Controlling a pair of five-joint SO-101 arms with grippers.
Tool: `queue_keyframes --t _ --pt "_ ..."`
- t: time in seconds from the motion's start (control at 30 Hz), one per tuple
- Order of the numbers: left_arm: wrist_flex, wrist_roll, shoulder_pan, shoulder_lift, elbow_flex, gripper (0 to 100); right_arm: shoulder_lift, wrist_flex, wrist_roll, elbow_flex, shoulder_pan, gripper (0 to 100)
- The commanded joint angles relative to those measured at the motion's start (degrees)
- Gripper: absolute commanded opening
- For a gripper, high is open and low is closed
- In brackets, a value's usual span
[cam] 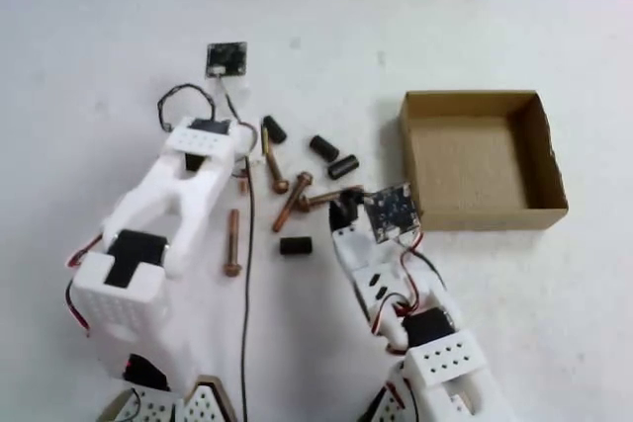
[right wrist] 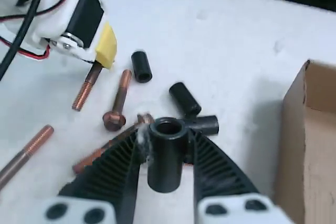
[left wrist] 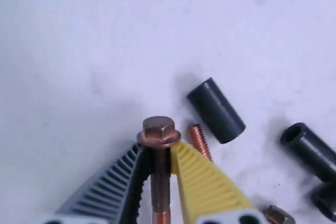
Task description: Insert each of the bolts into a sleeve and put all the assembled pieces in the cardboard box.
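My left gripper [left wrist: 159,149] is shut on a copper bolt [left wrist: 159,132], head outward, between its grey and yellow fingers; in the high view this gripper [cam: 244,160] is left of the scattered parts. My right gripper [right wrist: 167,137] is shut on a black sleeve [right wrist: 167,153] held upright with its bore showing, and in the high view it [cam: 344,210] sits just left of the cardboard box [cam: 480,160]. Several loose copper bolts [cam: 293,202] and black sleeves [cam: 323,147] lie on the white table between the two grippers.
The box stands open with nothing inside, right of the parts. The small circuit board [cam: 226,58] with a cable is the left arm's wrist camera. A black cable [cam: 245,274] runs down the table between the arms. One sleeve [cam: 295,245] lies apart, nearer the front.
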Motion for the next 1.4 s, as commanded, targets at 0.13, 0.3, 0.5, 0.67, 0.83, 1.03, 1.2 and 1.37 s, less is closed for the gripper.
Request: queue_keyframes --t 0.13,0.3,0.5,0.67,0.83,1.03,1.2,1.37 --pt "-1.4 -0.6 -0.1 -15.3 -0.7 2 -1.1 -5.3 0.4 0.7 -2.2 1.7" --pt "-1.8 -0.7 0.9 -22.5 1.4 2 -1.1 -5.3 0.8 0.7 -7.7 1.7" --pt "-2.5 -4.8 4.5 -37.7 10.2 2 -1.1 -7.9 0.5 0.7 -8.4 1.7" --pt "-11.7 -5.0 8.0 -51.7 21.8 2 -1.1 -12.5 0.4 0.7 -8.4 1.7" --pt "-20.7 -5.0 10.9 -63.6 33.0 2 -1.1 -13.1 0.4 0.7 -8.6 1.7" --pt "-27.6 -5.0 16.0 -74.9 43.3 2 -1.1 -15.7 0.4 0.7 -8.5 1.7" --pt "-30.0 -4.7 18.1 -81.3 48.7 2 -1.1 -17.9 0.4 0.7 -8.6 1.7" --pt "-30.0 -4.7 20.4 -86.0 51.3 2 -1.0 -18.1 0.4 0.7 -8.6 1.7"
